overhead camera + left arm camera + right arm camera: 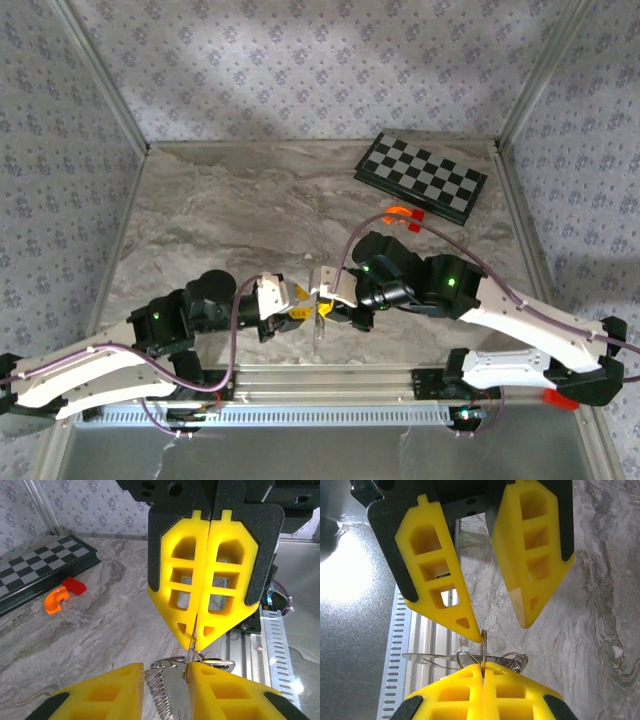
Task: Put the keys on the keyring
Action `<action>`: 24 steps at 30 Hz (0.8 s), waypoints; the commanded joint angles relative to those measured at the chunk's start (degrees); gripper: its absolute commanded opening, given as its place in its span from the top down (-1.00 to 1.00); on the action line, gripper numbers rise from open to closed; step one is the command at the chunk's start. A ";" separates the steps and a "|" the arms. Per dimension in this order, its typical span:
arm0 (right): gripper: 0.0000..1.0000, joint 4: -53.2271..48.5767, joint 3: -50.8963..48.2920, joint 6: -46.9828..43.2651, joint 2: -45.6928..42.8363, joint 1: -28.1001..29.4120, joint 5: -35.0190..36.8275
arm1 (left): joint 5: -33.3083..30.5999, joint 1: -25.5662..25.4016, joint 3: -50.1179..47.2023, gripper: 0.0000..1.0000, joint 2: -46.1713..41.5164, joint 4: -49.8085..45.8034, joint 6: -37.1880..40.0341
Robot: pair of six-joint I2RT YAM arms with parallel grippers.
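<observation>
Your left gripper [165,672] sits closest in the left wrist view, its two yellow fingers parted, and a small bundle of metal lies in the gap between the tips. You can make out the keyring [170,661] there as thin silvery loops, with a flat toothed key [167,700] hanging below them. From this angle you cannot tell whether either fingertip presses on the metal; in the right wrist view the same fingers stand clearly apart, one tip just beside the wire.

Your right gripper [194,642] comes in from the opposite side with its fingers pressed flat together, pinching a thin strand of the keyring at the very tip. The two grippers meet nose to nose, almost touching.

From the top camera you see them joined above the near part of the marble table [230,220], just beyond the metal rail [330,380] at the near edge, with the pale metal dangling beneath them.

Well away, near the far right corner, lies a chessboard [420,178]. An orange curved piece [398,213] and a small red piece [415,218] rest just beside its near edge
</observation>
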 commanded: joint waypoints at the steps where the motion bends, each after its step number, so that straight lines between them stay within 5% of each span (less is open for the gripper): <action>1: 1.00 0.94 0.56 0.13 -0.39 -0.30 -2.15 | 1.45 -0.33 -0.21 0.43 0.35 1.49 1.08; 24: 1.00 3.29 -1.63 1.19 -1.15 -1.01 -2.80 | 9.01 -0.27 -0.79 1.00 0.37 5.04 0.01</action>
